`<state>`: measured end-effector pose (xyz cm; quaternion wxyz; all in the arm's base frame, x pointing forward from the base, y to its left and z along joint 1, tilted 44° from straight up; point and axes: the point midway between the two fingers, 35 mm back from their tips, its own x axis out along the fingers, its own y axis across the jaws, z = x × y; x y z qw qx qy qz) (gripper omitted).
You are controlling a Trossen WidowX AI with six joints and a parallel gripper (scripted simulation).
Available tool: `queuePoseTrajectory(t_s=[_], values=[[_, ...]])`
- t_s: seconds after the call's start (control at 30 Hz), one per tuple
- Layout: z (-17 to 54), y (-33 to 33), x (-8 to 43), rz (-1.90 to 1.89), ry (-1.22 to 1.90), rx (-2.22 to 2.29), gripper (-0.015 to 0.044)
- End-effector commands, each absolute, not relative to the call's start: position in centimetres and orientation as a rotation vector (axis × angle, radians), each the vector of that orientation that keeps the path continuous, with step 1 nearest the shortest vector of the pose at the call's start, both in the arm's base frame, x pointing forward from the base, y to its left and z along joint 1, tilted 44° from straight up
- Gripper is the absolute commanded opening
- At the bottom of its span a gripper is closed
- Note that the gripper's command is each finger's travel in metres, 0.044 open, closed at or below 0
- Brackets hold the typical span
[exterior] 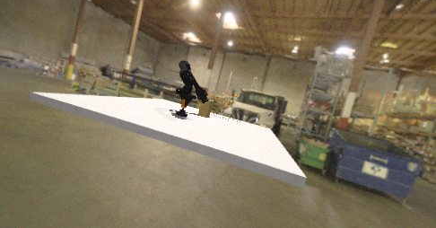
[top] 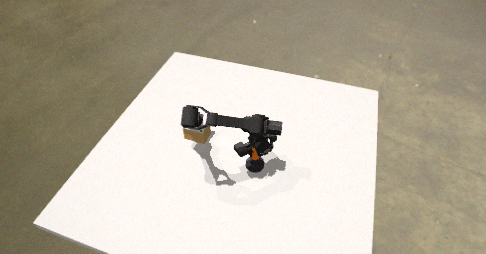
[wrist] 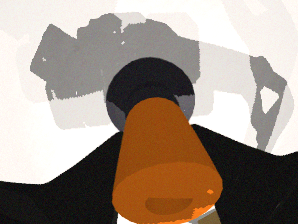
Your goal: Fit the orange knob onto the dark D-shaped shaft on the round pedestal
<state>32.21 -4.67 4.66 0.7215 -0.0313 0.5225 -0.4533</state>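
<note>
The orange knob [top: 255, 155] [exterior: 183, 103] [wrist: 157, 142] is held by my gripper [wrist: 157, 133], which is shut on it with a dark finger on each side. The knob stands roughly upright over the dark round pedestal [top: 255, 167] [exterior: 181, 114] [wrist: 150, 70]. In the exterior view a narrow dark part shows between the knob's lower end and the pedestal's base, so the knob is not down on the base. The knob hides the shaft in the wrist view. I cannot tell whether the shaft's tip is inside the hole, or how the flat sides line up.
The arm's tan base block [top: 196, 134] [exterior: 204, 109] stands on the white table top [top: 320, 180] [exterior: 233, 139], to the left of the pedestal in the top view and to the right in the exterior view. Grey arm shadows fall around the pedestal.
</note>
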Motion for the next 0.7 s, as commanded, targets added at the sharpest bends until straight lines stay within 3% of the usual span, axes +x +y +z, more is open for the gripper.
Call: queuePoseTrajectory(t_s=[0.0, 0.67], values=[[4.84, -4.57, 32.28, -1.016, 1.139, -0.048, 0.0], [4.5, -4.8, 32.29, -1.116, 1.041, 0.098, 0.0]])
